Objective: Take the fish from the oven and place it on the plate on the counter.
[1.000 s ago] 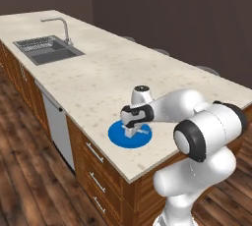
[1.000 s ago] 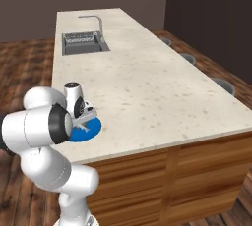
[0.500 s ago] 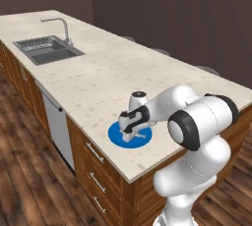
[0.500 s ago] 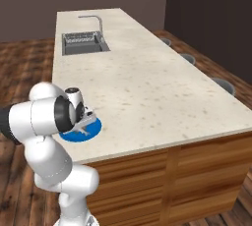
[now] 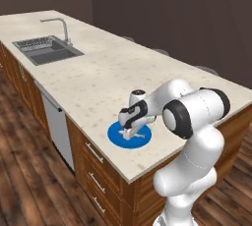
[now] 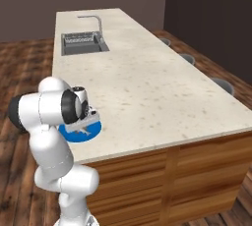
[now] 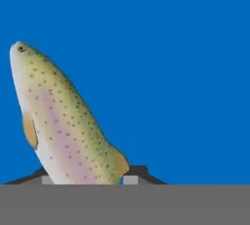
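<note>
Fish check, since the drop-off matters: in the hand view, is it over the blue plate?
Yes, the fish has the plate filling the background behind it.

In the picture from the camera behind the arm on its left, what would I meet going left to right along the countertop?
Sink with its faucet → bare stretch of the counter → blue plate with the gripper down on it → the robot's white arm.

base views: behind arm, left and right, sharing counter (image 5: pixel 98 77) | hand view: close above plate (image 7: pixel 161 62)
</note>
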